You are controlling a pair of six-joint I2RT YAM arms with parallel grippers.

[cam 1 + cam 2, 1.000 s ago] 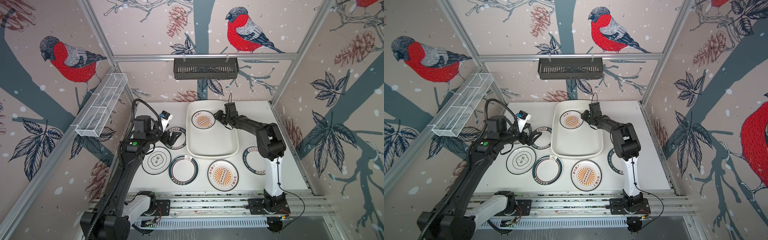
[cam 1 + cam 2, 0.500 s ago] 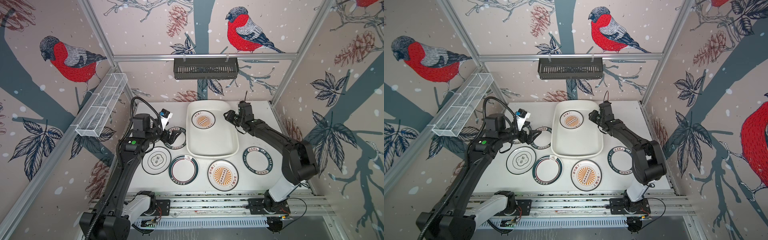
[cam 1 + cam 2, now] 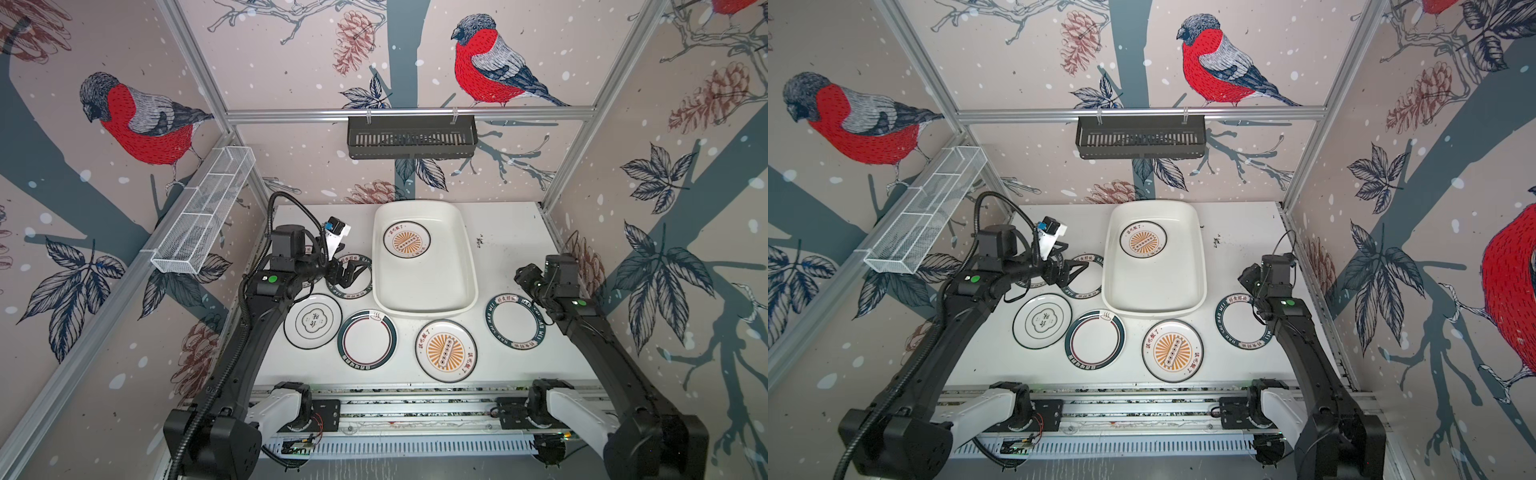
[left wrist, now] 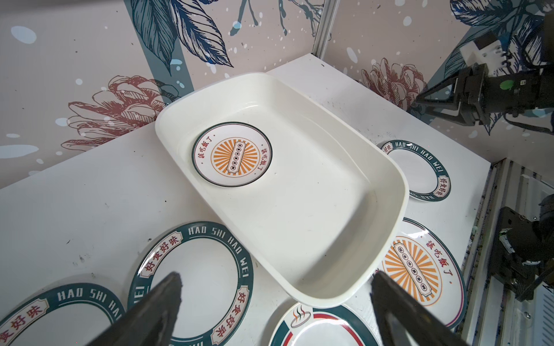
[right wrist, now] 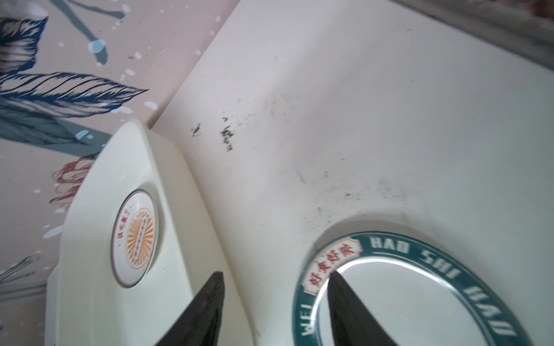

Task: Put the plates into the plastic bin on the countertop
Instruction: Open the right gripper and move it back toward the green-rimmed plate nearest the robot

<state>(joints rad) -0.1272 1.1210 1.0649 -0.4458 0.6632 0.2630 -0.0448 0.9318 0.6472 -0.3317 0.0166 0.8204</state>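
Plates first: we count seven, all small, round and glossy white. One sunburst plate lies flat inside the bin, toward its far end. The bin is a shallow, smooth plastic tub with rounded corners and a flared rim.

On the scuffed, speckled desk, along the bin's near side, we see a flower-outline plate, a green-ringed plate and a second sunburst plate.

A lettered plate sits right of the bin. The right claw is at its far rim, jaws partly apart and empty.

The left claw hangs spread wide, holding nothing, above another lettered plate left of the bin. A third lettered plate lies just beside that one.
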